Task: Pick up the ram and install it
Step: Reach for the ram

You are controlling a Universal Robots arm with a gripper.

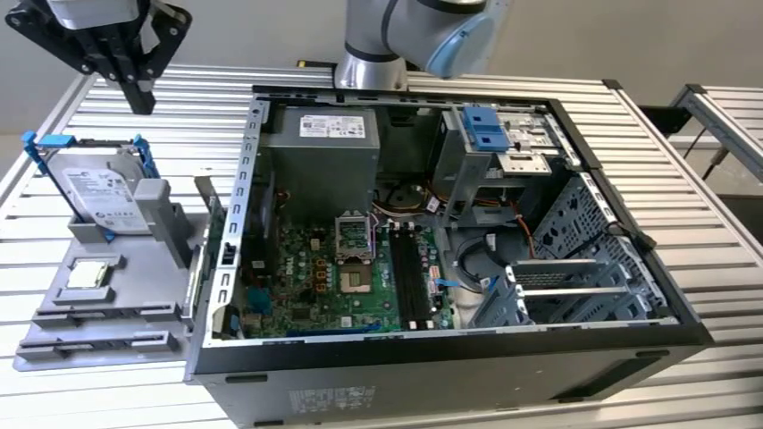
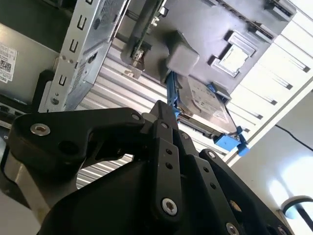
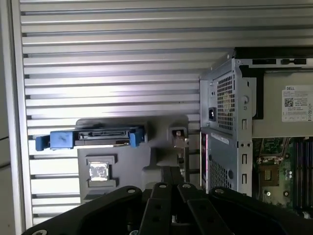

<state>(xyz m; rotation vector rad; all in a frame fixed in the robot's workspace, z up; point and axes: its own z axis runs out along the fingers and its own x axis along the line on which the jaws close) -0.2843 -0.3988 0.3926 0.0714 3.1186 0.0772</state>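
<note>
The ram is a thin dark stick lying lengthwise in the long slots at the front of the grey holder. Its upper edge shows from above, and in the exterior view the ram sits at the lower left. My gripper hangs high over the table on the exterior view's left, beyond the holder and well above the ram. Its black fingers are pressed together with nothing between them. In the first wrist view the gripper points down at the holder.
On the holder stand a silver hard drive in a blue frame and a small square processor. The open computer case lies in the middle, with its motherboard and black memory slots exposed. The table top is ribbed aluminium.
</note>
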